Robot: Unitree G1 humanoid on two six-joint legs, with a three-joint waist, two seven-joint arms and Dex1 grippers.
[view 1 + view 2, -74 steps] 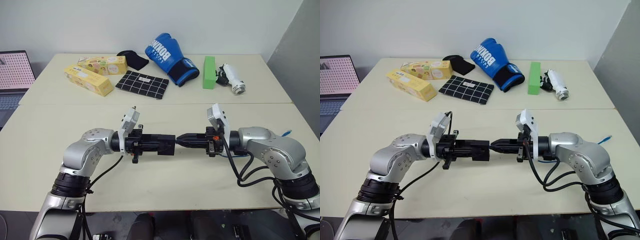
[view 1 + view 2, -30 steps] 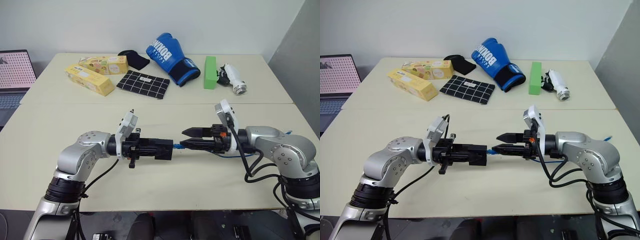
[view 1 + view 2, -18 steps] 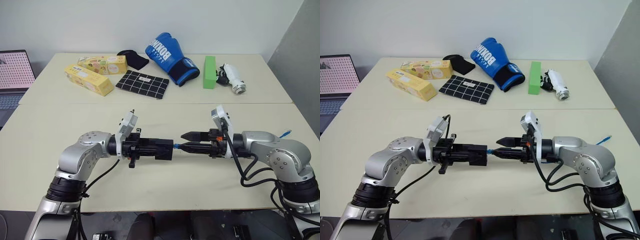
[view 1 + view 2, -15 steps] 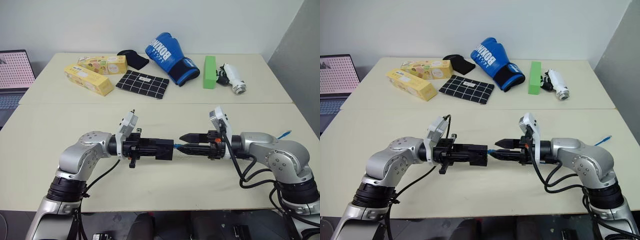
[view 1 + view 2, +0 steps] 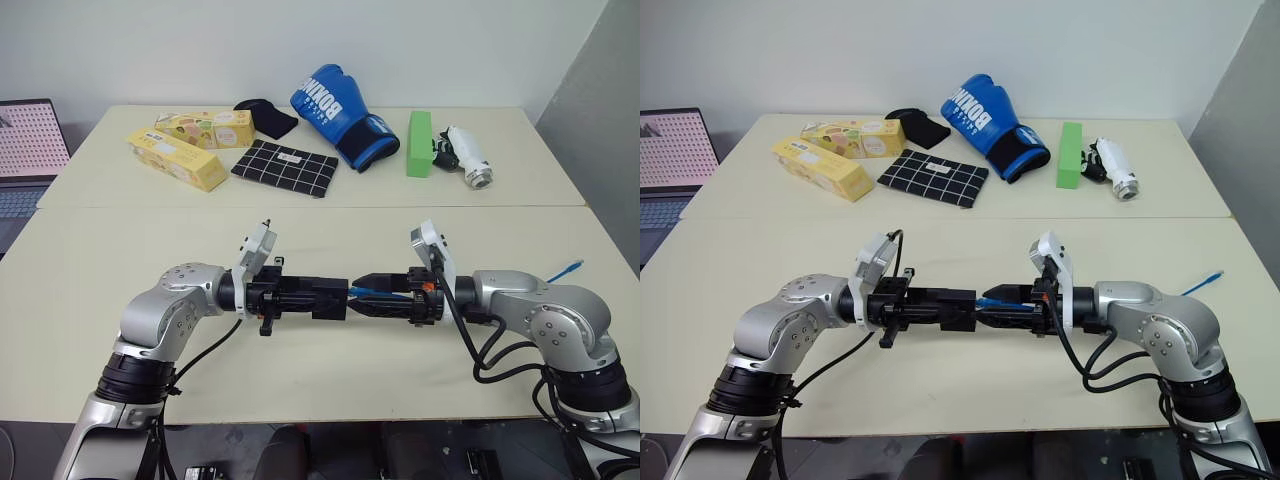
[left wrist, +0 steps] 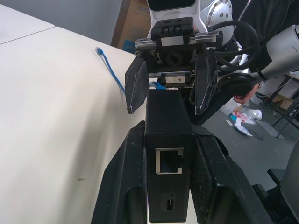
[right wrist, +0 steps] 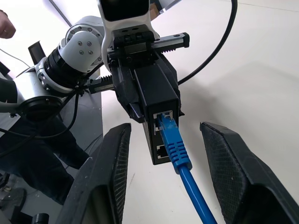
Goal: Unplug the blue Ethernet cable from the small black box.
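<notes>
The left gripper (image 6: 168,196) was clenched on the small black box (image 5: 329,297), holding it above the front part of the cream table (image 5: 90,250), its fingers pressed against the two long sides of the box. In the left wrist view the near end of the box showed an empty port and a smaller slot below it.

Just to the right of the box, the blue Ethernet cable (image 7: 176,144) was plugged into the upper port of the box's far end, with a second port free below it. From the plug the cord ran away from the box, between the two black fingers (image 7: 108,172) of the right gripper (image 7: 174,173). That gripper was released, its jaws standing apart on either side of the plug and touching neither the cord nor the box. The cable's other end (image 5: 572,266) lay on the table well to the right of the box.

Well behind the box, along the table's far side, lay two yellow cartons (image 5: 178,160), a black gridded cloth (image 5: 284,168), a blue boxing glove (image 5: 338,111), a green block (image 5: 418,143) and a white tool (image 5: 468,157).
</notes>
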